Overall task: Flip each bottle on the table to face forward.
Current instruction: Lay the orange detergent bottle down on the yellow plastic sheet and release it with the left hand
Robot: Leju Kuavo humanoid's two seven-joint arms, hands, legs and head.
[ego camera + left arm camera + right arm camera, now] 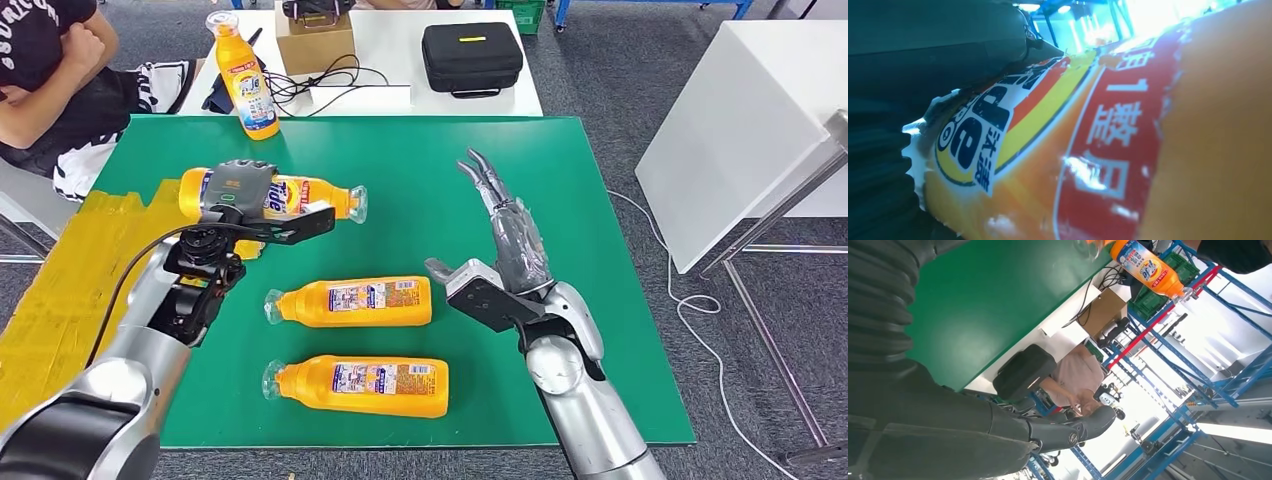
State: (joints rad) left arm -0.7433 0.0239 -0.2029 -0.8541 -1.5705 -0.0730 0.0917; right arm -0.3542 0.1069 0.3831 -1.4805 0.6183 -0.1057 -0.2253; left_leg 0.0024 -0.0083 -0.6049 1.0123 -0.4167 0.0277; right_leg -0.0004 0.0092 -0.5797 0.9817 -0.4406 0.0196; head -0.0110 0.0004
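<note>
My left hand (238,195) grips an orange bottle (300,197) lying sideways above the green mat (580,200), its clear cap pointing right. The left wrist view shows that bottle's red and yellow label (1058,150) close up against my fingers (948,45). Two more orange bottles lie flat on the mat, one in the middle (352,301) and one nearer the front edge (360,385), caps pointing left. A fourth bottle (245,80) stands upright at the mat's far left edge, label facing me. My right hand (505,235) hovers open, fingers stretched forward, right of the middle bottle.
A white table (440,100) behind the mat carries a black case (471,56), a cardboard box (314,40) and cables. A person (50,70) sits at the far left. A white cabinet (740,130) stands to the right. Yellow tape (60,290) covers the left side.
</note>
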